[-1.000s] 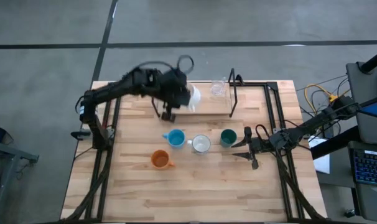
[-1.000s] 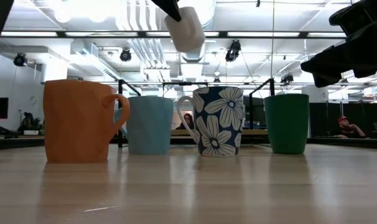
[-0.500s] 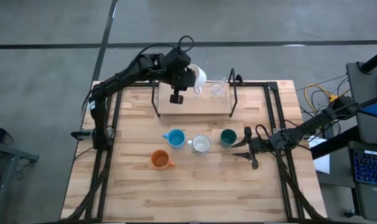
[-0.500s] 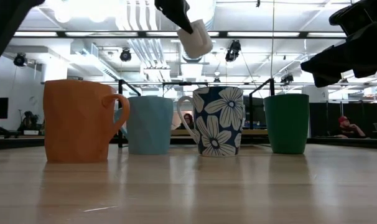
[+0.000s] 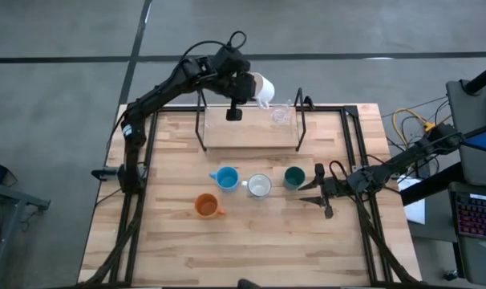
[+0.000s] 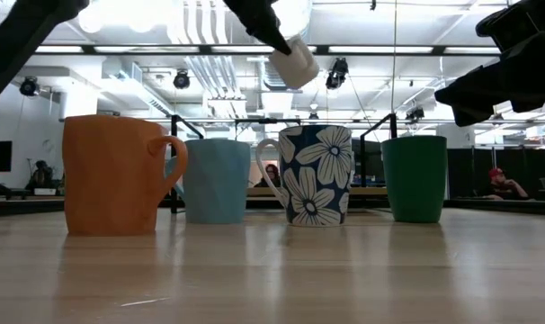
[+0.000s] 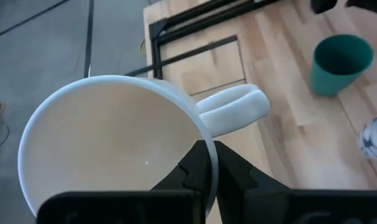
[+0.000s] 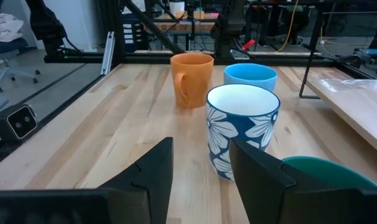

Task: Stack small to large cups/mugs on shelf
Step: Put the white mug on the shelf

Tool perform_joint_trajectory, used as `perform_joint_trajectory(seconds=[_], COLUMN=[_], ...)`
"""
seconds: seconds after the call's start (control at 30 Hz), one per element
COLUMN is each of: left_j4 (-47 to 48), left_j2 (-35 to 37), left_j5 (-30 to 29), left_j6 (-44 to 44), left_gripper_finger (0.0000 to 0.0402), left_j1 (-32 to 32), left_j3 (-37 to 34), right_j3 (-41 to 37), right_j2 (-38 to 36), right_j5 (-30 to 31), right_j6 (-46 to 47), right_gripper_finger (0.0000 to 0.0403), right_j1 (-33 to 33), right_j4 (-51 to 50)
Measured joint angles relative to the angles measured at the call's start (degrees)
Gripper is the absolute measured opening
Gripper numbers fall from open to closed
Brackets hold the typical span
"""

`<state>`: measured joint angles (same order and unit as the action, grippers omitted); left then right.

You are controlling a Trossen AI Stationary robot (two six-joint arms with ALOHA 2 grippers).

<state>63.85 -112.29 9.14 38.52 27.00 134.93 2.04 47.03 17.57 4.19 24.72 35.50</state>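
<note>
From here the lighting reads bright and even, coming from ceiling strip lamps point(image 6: 120, 11) that flare white in my low view. The table point(image 5: 251, 233) shows only soft, short shadows. In my left wrist view the white mug point(image 7: 114, 143) fills the frame, its near rim slightly soft.

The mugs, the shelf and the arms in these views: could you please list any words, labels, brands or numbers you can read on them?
There is none to read.
The floral mug carries only a white flower pattern on dark blue, no lettering.
The orange mug, blue mug, green cup and the white mug held by the left gripper are plain.
The shelf shows no markings.
</note>
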Motion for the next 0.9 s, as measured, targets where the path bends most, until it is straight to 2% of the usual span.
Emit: perform_joint_trajectory(seconds=[0.23, 0.4, 0.63, 0.9], left_j4=[2.6, 6.7, 10.2, 13.2], left_j2=[-2.1, -3.1, -4.2, -7.6], left_j5=[-1.2, -6.4, -10.8, -12.3], left_j6=[0.6, 1.4, 3.1, 4.5], left_gripper_finger=[0.0, 0.0, 0.0, 0.0], left_j1=[1.6, 2.0, 2.0, 2.3], left_j3=[-0.1, -0.3, -0.1, 0.0], right_j3=[0.0, 0.0, 0.0, 0.0], right_j2=[0.0, 0.0, 0.0, 0.0], right_j5=[0.0, 0.0, 0.0, 0.0], right_j6=[-0.1, -0.1, -0.3, -0.8], right_gripper_finger=[0.0151, 0.0151, 0.0151, 0.0151], right_j1=[0.0, 0.0, 0.0, 0.0], right_j4=[-0.1, -0.2, -0.5, -0.5])
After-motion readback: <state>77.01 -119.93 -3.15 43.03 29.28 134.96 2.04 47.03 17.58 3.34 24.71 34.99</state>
